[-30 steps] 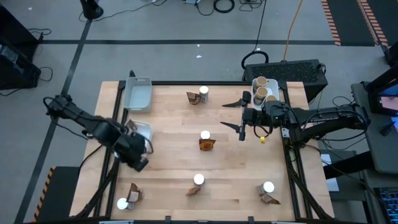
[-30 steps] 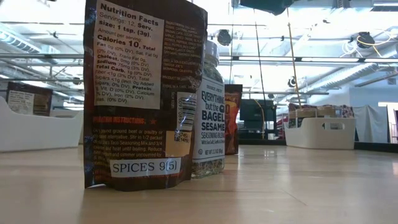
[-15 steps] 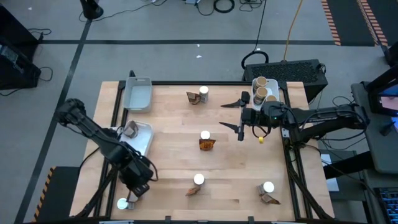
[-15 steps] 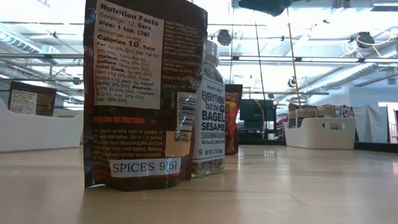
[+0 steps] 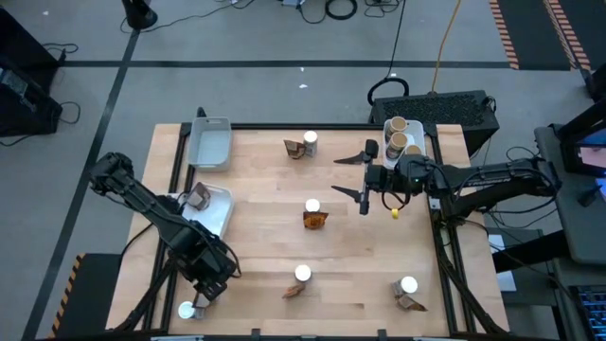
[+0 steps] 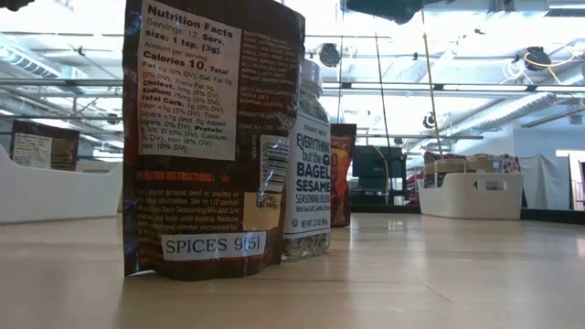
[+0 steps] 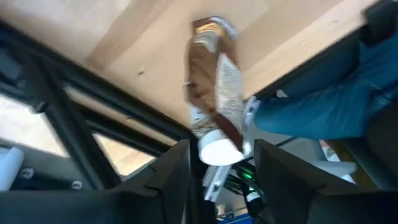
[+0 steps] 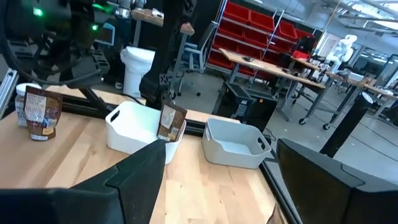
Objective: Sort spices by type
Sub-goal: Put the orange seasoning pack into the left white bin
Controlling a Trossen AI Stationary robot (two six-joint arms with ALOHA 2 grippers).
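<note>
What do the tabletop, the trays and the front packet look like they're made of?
Table: pale wood, matte, grain lines showing. Trays: likely moulded plastic, white and smooth, with rounded rims. Packet: probably glossy printed film or foil, dark brown, creased along its edges.

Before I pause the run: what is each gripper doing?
Left gripper: open, over the white-lidded jar and brown packet, holding nothing.
Right gripper: open, empty, above the table.

Grey floor (image 5: 265, 38), red shelving (image 8: 261, 43), white bin (image 8: 138, 65), bright ceiling lights.

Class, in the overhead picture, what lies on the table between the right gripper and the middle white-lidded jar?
Nothing: only bare wooden table separates the open right gripper from the white-lidded jar, as the high view shows.
</note>
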